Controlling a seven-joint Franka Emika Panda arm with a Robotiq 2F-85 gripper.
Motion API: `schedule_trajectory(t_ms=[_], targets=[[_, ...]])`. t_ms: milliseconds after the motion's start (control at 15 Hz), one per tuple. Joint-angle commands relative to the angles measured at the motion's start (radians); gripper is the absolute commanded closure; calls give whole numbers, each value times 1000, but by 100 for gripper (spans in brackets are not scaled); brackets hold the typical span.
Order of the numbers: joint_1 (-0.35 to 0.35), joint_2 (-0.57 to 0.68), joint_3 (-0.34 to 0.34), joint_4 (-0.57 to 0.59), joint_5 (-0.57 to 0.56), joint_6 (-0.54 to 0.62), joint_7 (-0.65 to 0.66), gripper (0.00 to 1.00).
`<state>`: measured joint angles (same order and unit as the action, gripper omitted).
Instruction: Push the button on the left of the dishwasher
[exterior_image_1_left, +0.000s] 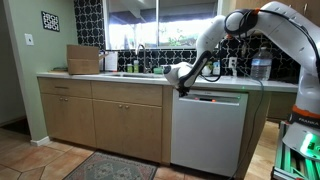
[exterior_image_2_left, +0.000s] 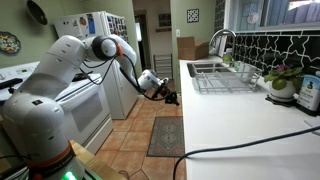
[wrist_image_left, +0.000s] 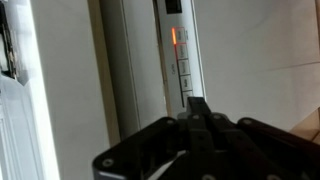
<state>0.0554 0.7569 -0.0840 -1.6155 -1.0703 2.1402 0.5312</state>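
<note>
In an exterior view the dishwasher (exterior_image_1_left: 208, 135) stands under the table (exterior_image_1_left: 60, 75), to the right of the wooden cabinet doors (exterior_image_1_left: 100, 120). The hand (exterior_image_1_left: 181, 80) is at the left end of its dark control strip (exterior_image_1_left: 215, 97), but I cannot tell from here if it touches. In an exterior view from the side, the hand (exterior_image_2_left: 165, 94) reaches toward the edge of the table (exterior_image_2_left: 240, 130), and the dishwasher front is hidden there. In the wrist view the fingers (wrist_image_left: 203, 112) are clenched together with nothing between them. Their tip sits just at the near end of a row of small buttons (wrist_image_left: 184, 72), beyond which an orange light (wrist_image_left: 174, 36) glows. To do this step well, I think the hand should keep the fingers closed as one stiff point. It should centre on a single button so the neighbour is not pressed, push straight into the panel with a short, gentle stroke, then draw straight back.
</note>
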Motion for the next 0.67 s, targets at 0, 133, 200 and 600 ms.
schedule_trajectory(t_ms=[0,133,200,600], targets=[[7,1,-9,2,7,2,-4,99],[7,1,-9,2,7,2,-4,100],[13,10,-11,10,-2,2,-1,100],[24,58,-12,60,-4,3,-15,100]])
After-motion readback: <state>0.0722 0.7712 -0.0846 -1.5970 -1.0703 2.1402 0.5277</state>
